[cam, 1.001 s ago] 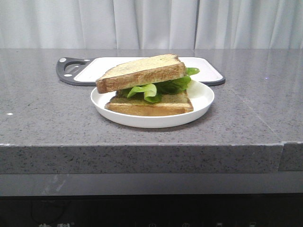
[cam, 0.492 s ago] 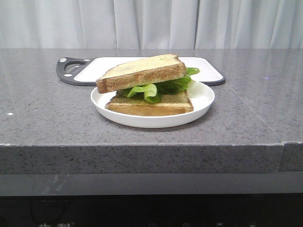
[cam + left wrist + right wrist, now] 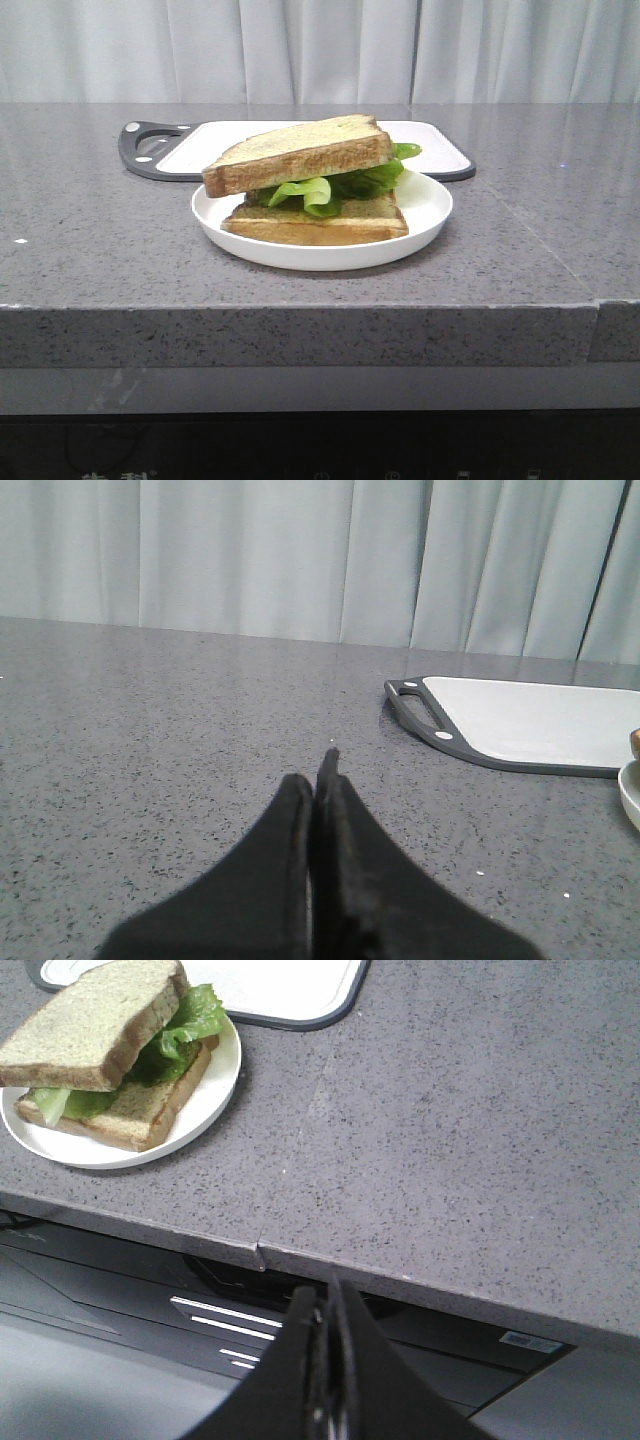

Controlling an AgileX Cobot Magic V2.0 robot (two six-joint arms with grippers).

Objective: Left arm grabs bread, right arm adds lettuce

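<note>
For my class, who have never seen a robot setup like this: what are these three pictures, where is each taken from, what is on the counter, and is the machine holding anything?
This is a two-armed robot; each arm ends in a two-fingered gripper. The front view looks forward over a grey counter. The other two come from cameras on the wrists, so the black wedges low in them are the left gripper and right gripper, both shut and empty. On the counter a white plate holds a sandwich: a bottom slice, green lettuce, and the bread leaning on top. Behind the plate lies a white cutting board with a dark rim.
</note>
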